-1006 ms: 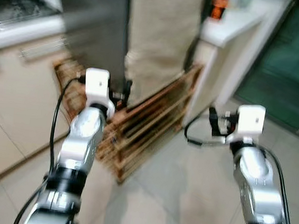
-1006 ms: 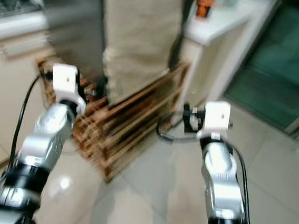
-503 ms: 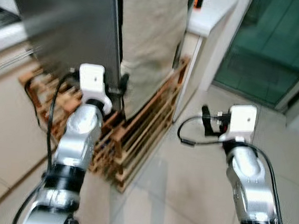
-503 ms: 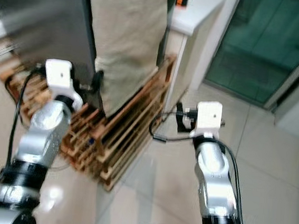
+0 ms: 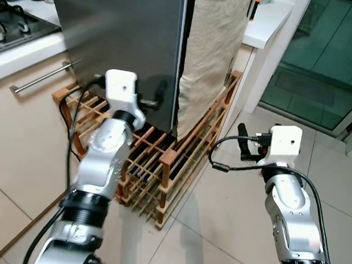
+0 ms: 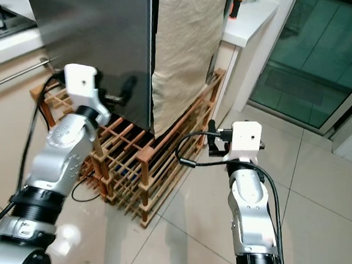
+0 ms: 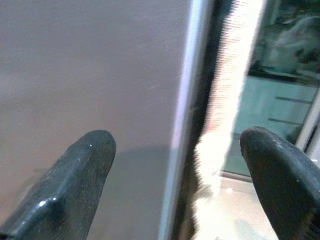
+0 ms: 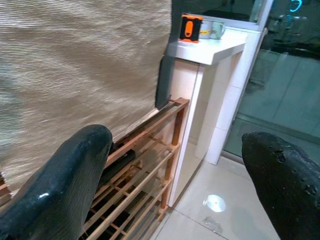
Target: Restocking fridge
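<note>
Approach step. The grey fridge [image 5: 120, 33] stands closed on a wooden rack [image 5: 160, 168], a beige cloth [image 5: 212, 48] hanging beside it. Left gripper [image 7: 172, 165], spread and empty, faces the door's edge; right gripper [image 8: 172, 165] spread, idle. Next: grasp that edge.

both arms raised forward; left claw [image 7: 170, 185] open, right claw [image 8: 170, 185] open

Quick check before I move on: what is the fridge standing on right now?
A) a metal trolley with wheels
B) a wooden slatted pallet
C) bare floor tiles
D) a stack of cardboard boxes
B: the grey fridge with the beige cloth over its side rests on a wooden slatted pallet, which lies on the tiled floor.
</note>
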